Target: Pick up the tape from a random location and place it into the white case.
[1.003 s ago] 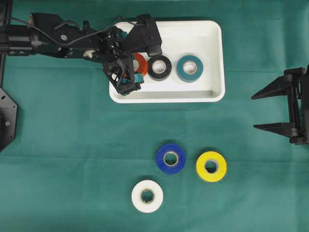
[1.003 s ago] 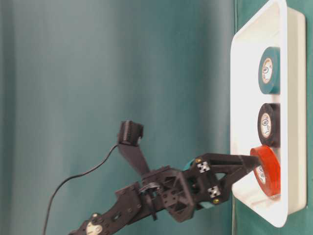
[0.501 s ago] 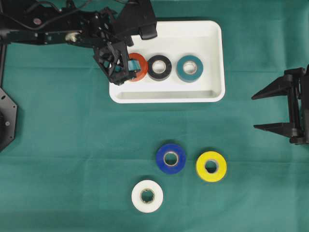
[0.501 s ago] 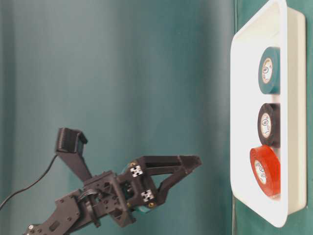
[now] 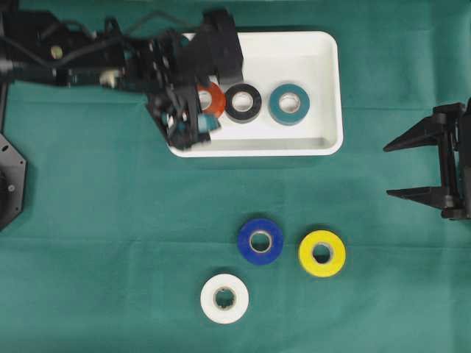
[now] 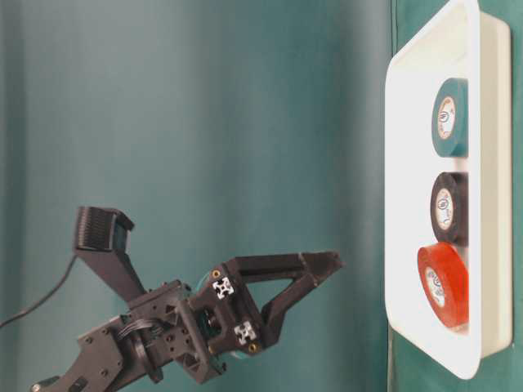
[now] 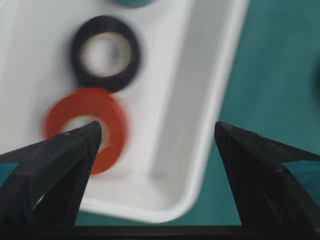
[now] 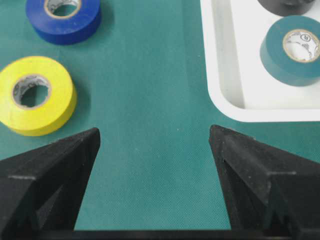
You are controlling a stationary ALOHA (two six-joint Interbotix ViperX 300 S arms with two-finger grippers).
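The white case (image 5: 324, 140) holds a red tape (image 5: 215, 99), a black tape (image 5: 243, 103) and a teal tape (image 5: 289, 104) in a row. My left gripper (image 5: 188, 121) hangs open and empty above the case's left end, well clear of it in the table-level view (image 6: 323, 269). In the left wrist view the red tape (image 7: 105, 112) lies past one fingertip (image 7: 87, 137). Blue tape (image 5: 260, 240), yellow tape (image 5: 321, 253) and white tape (image 5: 224, 298) lie flat on the cloth. My right gripper (image 5: 388, 170) stands open at the right edge, holding nothing.
Green cloth covers the whole table. The left arm's black links and cable (image 5: 66, 59) stretch along the top left. The right wrist view shows the yellow tape (image 8: 50, 117) and blue tape (image 8: 65, 22) to the left and the case's corner (image 8: 220, 75) to the right.
A second ago the left gripper's fingers were at the red tape in the case. It has since drawn back and up, leaving the roll lying there. The right arm has not moved.
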